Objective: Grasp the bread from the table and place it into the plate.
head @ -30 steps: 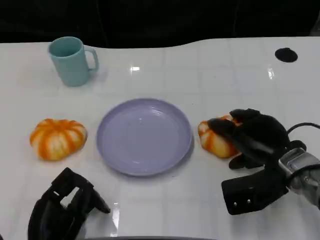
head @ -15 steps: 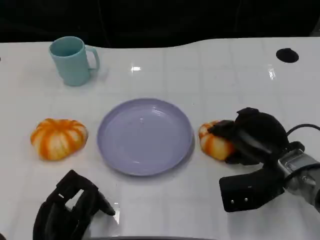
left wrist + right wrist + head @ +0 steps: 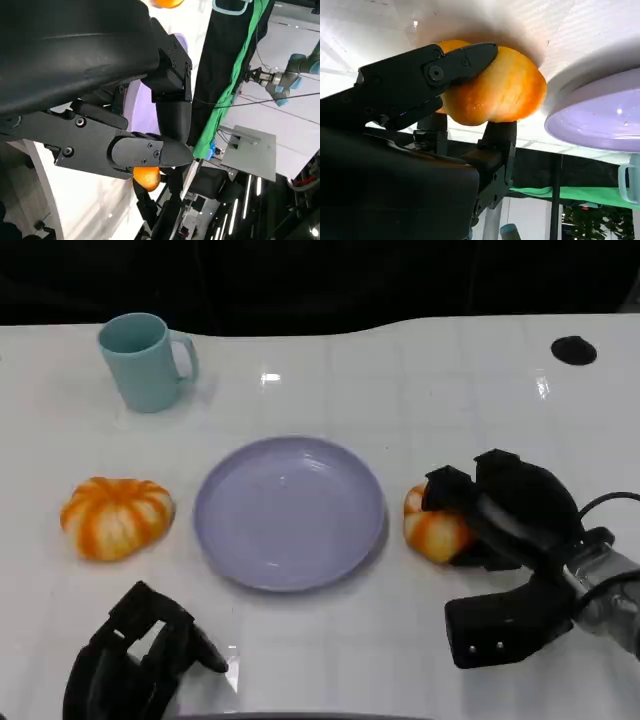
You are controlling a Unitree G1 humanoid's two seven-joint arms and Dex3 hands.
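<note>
Head view, bread: you have the right robot hand [image 3: 500, 515] wrapped over the orange-and-white bread [image 3: 432, 528], fingers closed on its top and far side. The bread sits just right of the plate [image 3: 289, 511], close to its rim but outside it.
Head view, contact: the bread still rests on the counter [image 3: 420, 390].
Head view, plate: lilac, round, at the middle of the counter, with nothing on it.
Head view, left side: your left robot hand [image 3: 140, 655] is low at the near edge, fingers curled in and holding nothing.
Head view, other things: a second orange-and-white bread [image 3: 116, 516] lies left of the plate, well apart from your left robot hand. A teal mug [image 3: 143, 361] stands upright at the far left. A small black disc [image 3: 572, 349] lies at the far right.
Left wrist view: your left robot hand [image 3: 145, 130] shows its black fingers folded together on nothing. Past them you see a strip of the lilac plate [image 3: 140, 112] and an orange bread [image 3: 146, 177].
Right wrist view: your right robot hand [image 3: 460, 95] grips the bread [image 3: 505, 90], one finger across one side and another under the opposite side. The plate [image 3: 600, 117] rim lies just beside the bread.
</note>
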